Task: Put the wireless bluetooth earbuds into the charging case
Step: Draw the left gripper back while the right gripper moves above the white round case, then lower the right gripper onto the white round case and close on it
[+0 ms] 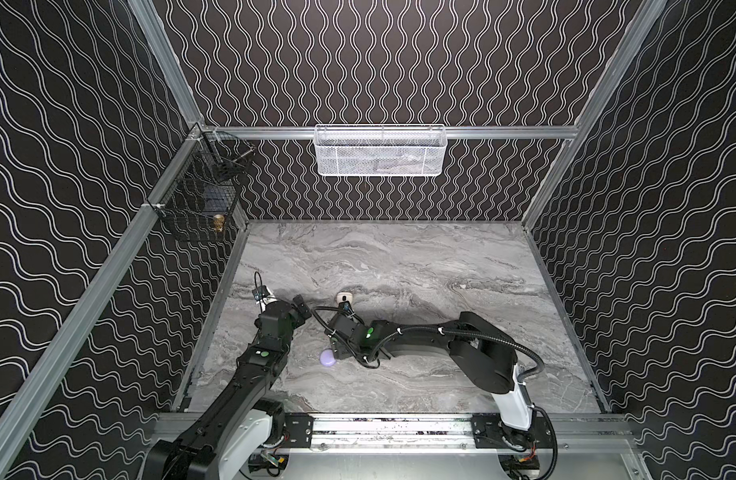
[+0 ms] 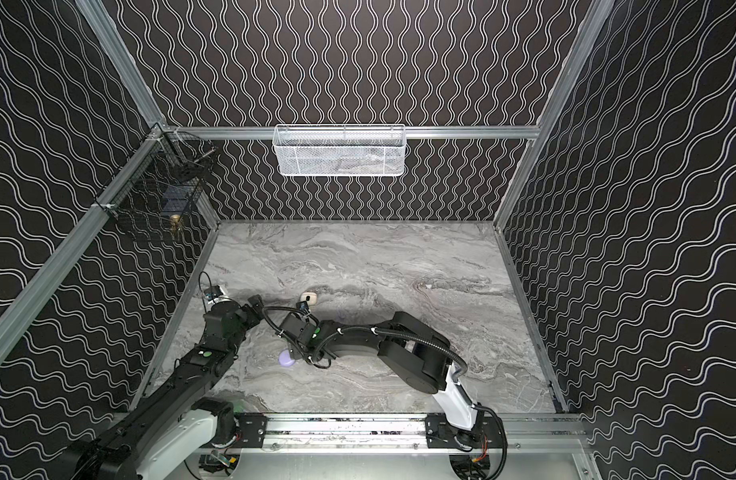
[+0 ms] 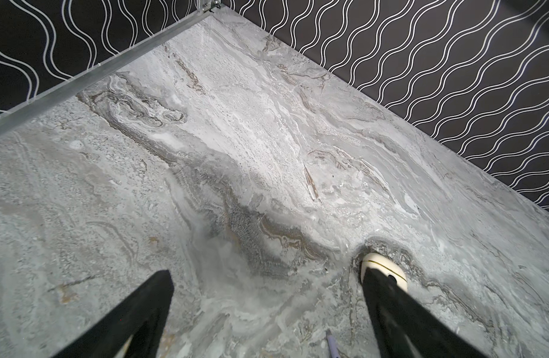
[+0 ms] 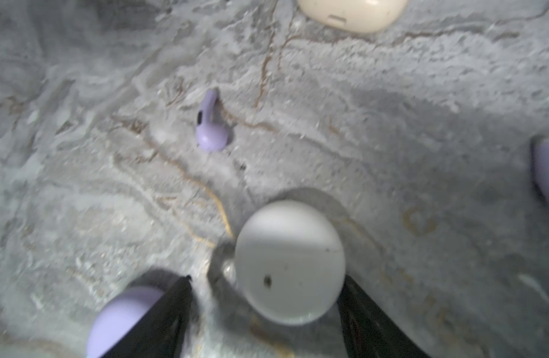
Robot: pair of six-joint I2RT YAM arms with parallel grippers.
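On the grey marble worktop [image 1: 399, 266], just in front of my right end effector [image 4: 267, 279], one small pale purple earbud [image 4: 211, 130] lies loose on its side. It is not in any case, so the main job is not done yet.

My right end effector has its two fingers apart, and a round white plastic case [image 4: 290, 257] sits between them. One finger is just beside it and the other has a gap, so I am not squeezing it. That case looks shut to me. A round pale purple case [image 4: 121, 319] sits by one finger. A cream plastic case [image 4: 350, 15] lies past the earbud, and I think it is shut too. A purple bit [image 4: 547, 173] at the side is too blurry to name. I see no white earbuds.

My left end effector [image 3: 267, 272] is wide apart and holds nothing. I think a case must be opened first, and then the earbud goes in.

My two arms are near each other in the middle, so that spot is tight. The far half of the worktop is bare, with lots of room. The silver metal rail [image 3: 96, 69] at the edge runs near my left arm, so I should not swing wide there.
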